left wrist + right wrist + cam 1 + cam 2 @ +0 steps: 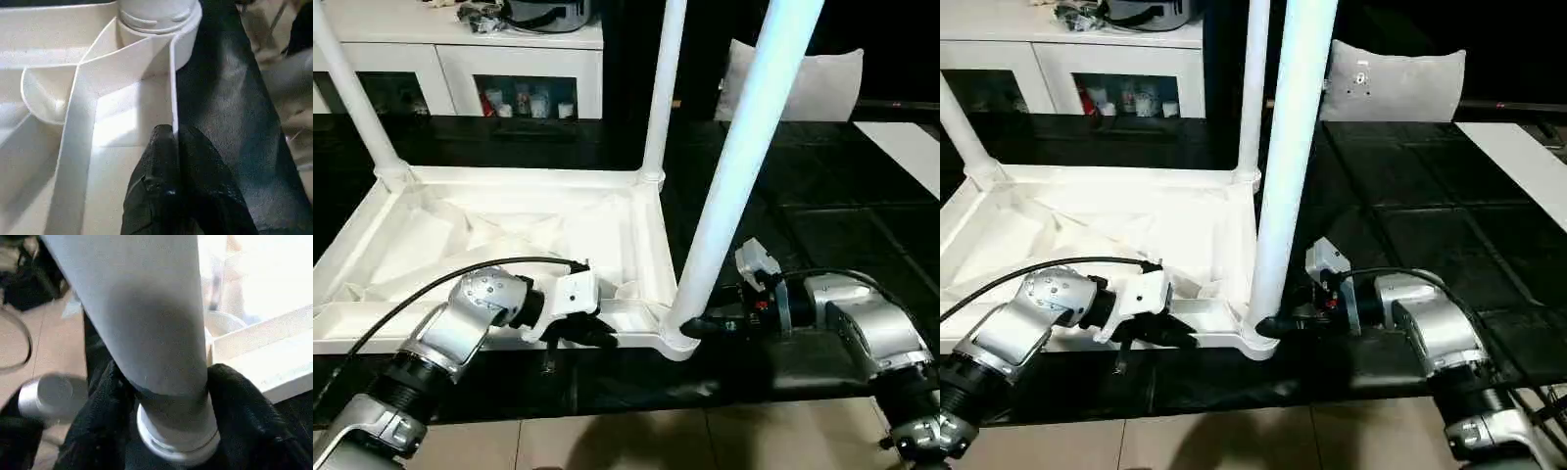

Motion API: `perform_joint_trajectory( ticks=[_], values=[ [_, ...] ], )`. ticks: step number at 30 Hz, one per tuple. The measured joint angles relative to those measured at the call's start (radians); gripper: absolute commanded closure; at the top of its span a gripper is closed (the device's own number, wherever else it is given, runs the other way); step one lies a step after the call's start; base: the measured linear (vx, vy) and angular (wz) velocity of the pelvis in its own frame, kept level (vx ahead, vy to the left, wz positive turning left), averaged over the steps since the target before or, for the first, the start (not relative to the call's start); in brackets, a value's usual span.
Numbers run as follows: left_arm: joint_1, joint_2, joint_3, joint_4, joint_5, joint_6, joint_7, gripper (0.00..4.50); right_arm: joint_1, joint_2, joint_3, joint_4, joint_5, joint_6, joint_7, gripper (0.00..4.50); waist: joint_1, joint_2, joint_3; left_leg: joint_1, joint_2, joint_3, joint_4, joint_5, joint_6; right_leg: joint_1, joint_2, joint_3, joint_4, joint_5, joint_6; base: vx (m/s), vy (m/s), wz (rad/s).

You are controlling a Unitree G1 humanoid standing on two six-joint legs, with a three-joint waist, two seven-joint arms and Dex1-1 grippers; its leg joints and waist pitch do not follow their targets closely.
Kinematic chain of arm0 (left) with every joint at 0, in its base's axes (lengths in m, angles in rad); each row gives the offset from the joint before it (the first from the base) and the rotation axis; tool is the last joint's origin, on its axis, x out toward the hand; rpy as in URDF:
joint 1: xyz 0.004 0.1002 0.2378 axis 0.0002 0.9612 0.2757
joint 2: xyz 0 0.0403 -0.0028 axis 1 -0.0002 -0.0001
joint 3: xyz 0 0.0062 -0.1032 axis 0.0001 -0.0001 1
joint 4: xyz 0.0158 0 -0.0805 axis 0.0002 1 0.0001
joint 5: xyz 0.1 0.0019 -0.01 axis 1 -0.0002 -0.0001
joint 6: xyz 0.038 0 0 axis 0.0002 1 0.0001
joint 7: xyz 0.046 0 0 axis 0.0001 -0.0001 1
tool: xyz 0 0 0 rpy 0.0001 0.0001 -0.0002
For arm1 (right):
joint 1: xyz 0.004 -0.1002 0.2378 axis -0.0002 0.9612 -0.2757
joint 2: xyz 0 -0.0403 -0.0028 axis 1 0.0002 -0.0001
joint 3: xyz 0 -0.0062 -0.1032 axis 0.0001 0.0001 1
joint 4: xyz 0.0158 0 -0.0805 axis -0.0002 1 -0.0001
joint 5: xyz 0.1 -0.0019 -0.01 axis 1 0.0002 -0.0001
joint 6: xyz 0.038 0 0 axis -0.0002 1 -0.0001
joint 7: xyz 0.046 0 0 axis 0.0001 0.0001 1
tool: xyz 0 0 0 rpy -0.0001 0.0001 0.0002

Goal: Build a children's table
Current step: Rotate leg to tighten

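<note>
The children's table lies upside down, and its white top [460,178] shows its ribbed underside on a black mat. Three white legs stand in corner sockets: the back left leg [352,93], the back right leg [664,88] and the near right leg [744,147]. My left gripper [597,336] is shut on the top's front rim [172,98], just left of the near right socket [161,19]. My right gripper [690,328] comes in from the right at the near right leg's base. Its black fingers [239,401] press against both sides of that leg [146,308].
A white cabinet [460,49] with shelves stands at the back left. A grey cushion [803,83] leans at the back right, and a white panel [911,147] lies at the far right. The black mat [803,215] ends at a beige tiled floor [636,441] in front.
</note>
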Motion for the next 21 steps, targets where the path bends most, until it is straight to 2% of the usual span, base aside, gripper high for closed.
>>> perform_joint_trajectory(
  ticks=[3, 5, 9, 12, 15, 16, 17, 19, 20, 21],
  values=[
    [0.015, -0.014, 0.026, -0.019, -0.006, 0.073, 0.040, 4.50, 0.018, 0.037, -0.020, -0.011, 0.012, 0.014, -0.075, 2.48, -0.011, 0.001, 0.000, 0.003, 0.000, 0.000, 0.000, 0.000, -0.002, 0.002, 0.000, 0.000, 0.000, 0.000, 0.000, 0.000, 0.000, 0.00],
    [0.019, -0.043, 0.048, -0.025, 0.001, 0.137, 0.111, 4.50, 0.017, 0.083, -0.044, -0.010, -0.019, 0.014, -0.195, 2.50, -0.022, 0.001, 0.000, 0.008, 0.000, 0.001, 0.000, -0.002, -0.007, 0.006, 0.000, 0.000, 0.000, 0.001, 0.000, 0.000, 0.000, 0.00],
    [0.018, -0.152, 0.090, -0.025, 0.020, 0.245, 0.282, 4.50, -0.018, 0.191, -0.089, 0.024, -0.084, 0.022, -0.467, 2.58, -0.065, 0.000, 0.001, 0.009, 0.000, 0.001, 0.001, -0.002, -0.008, 0.008, 0.000, -0.001, -0.003, 0.001, 0.001, 0.000, 0.000, 0.00],
    [0.004, -0.225, 0.111, -0.025, 0.038, 0.317, 0.407, 4.50, -0.055, 0.259, -0.128, 0.061, -0.104, 0.043, -0.640, 2.59, -0.082, 0.001, 0.001, 0.009, -0.001, 0.001, 0.000, -0.002, -0.008, 0.007, 0.000, -0.001, -0.003, 0.002, 0.002, 0.000, 0.000, 0.00],
    [-0.009, -0.292, 0.125, -0.019, 0.056, 0.358, 0.510, 4.50, -0.083, 0.311, -0.155, 0.095, -0.112, 0.040, -0.771, 2.59, -0.086, 0.002, 0.001, 0.008, -0.001, 0.001, -0.003, -0.002, -0.007, 0.006, 0.000, -0.002, -0.004, 0.002, 0.002, 0.000, 0.000, 0.00],
    [-0.019, -0.323, 0.129, -0.012, 0.068, 0.368, 0.553, 4.50, -0.096, 0.333, -0.171, 0.110, -0.120, 0.032, -0.821, 2.04, -0.085, 0.003, 0.001, 0.005, -0.001, 0.001, -0.003, -0.002, -0.006, 0.004, 0.000, -0.002, -0.005, 0.002, 0.002, 0.000, 0.000, 0.00],
    [-0.025, -0.343, 0.131, -0.009, 0.073, 0.377, 0.580, 4.50, -0.105, 0.347, -0.181, 0.119, -0.126, 0.030, -0.852, 1.90, -0.085, 0.003, 0.001, 0.003, -0.001, 0.000, -0.003, -0.002, -0.005, 0.002, 0.000, -0.001, -0.005, 0.002, 0.002, 0.000, 0.000, 0.00],
    [-0.030, -0.366, 0.131, -0.009, 0.073, 0.386, 0.602, 4.50, -0.106, 0.359, -0.190, 0.123, -0.129, 0.016, -0.882, 1.90, -0.081, 0.004, 0.001, -0.001, 0.000, 0.000, -0.003, -0.001, 0.001, -0.001, 0.000, -0.001, -0.005, 0.001, 0.003, 0.000, 0.000, 0.00],
    [-0.030, -0.367, 0.130, -0.012, 0.073, 0.387, 0.602, 4.50, -0.106, 0.360, -0.191, 0.124, -0.132, 0.014, -0.886, 1.63, -0.079, 0.004, 0.001, -0.003, 0.000, 0.001, -0.003, -0.002, 0.001, -0.003, 0.000, -0.001, -0.003, -0.001, 0.003, 0.000, 0.000, 0.00],
    [-0.030, -0.367, 0.129, -0.014, 0.073, 0.387, 0.602, 4.50, -0.106, 0.360, -0.192, 0.124, -0.133, 0.012, -0.888, 1.63, -0.077, 0.004, 0.001, -0.003, 0.000, 0.001, -0.003, -0.002, 0.001, -0.004, 0.000, 0.000, -0.002, -0.001, 0.003, 0.000, 0.000, 0.00]
  ],
)
